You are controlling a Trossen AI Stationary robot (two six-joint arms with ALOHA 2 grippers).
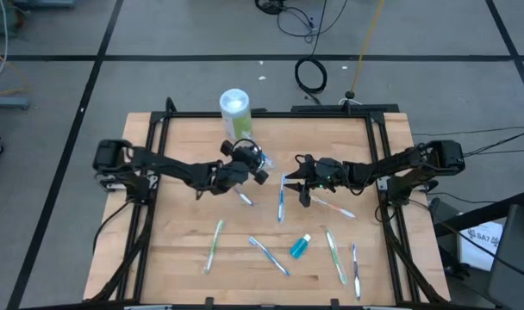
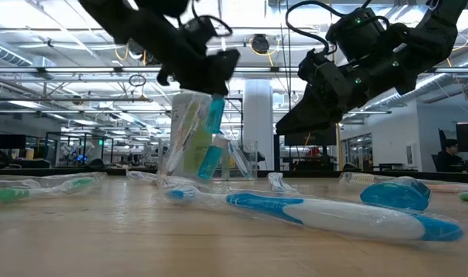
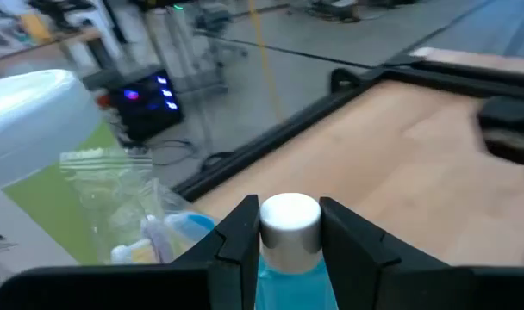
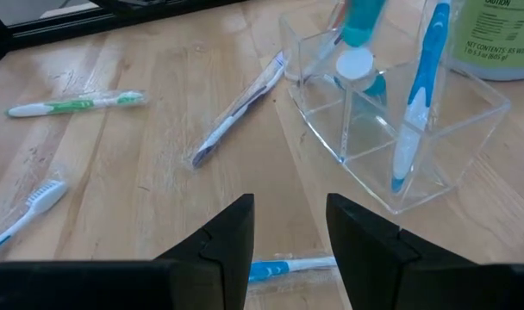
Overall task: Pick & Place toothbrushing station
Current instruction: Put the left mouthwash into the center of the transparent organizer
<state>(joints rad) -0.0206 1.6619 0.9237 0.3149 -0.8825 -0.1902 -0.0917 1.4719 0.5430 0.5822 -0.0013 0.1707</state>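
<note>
Teal and white-capped, a small tube (image 3: 288,250) sits clenched between the fingers of the left gripper (image 3: 288,237), which hangs over the clear plastic container (image 4: 400,129) near the back middle of the wooden table (image 1: 184,215). From table height the tube (image 2: 214,115) points down into the container's top. Inside the container stands a blue-and-white toothbrush (image 4: 417,95), and another white-capped tube (image 4: 358,67) lies in a compartment beside it. Just behind the container is a green-and-white canister (image 1: 235,112).

Beside the container, the right gripper (image 4: 288,232) hovers low above the table with its fingers spread apart and nothing between them. Wrapped toothbrushes lie scattered over the front half of the table, 1 green-and-white (image 1: 214,244) toward the left, and 1 more teal tube (image 1: 301,246) rests among them toward the right.
</note>
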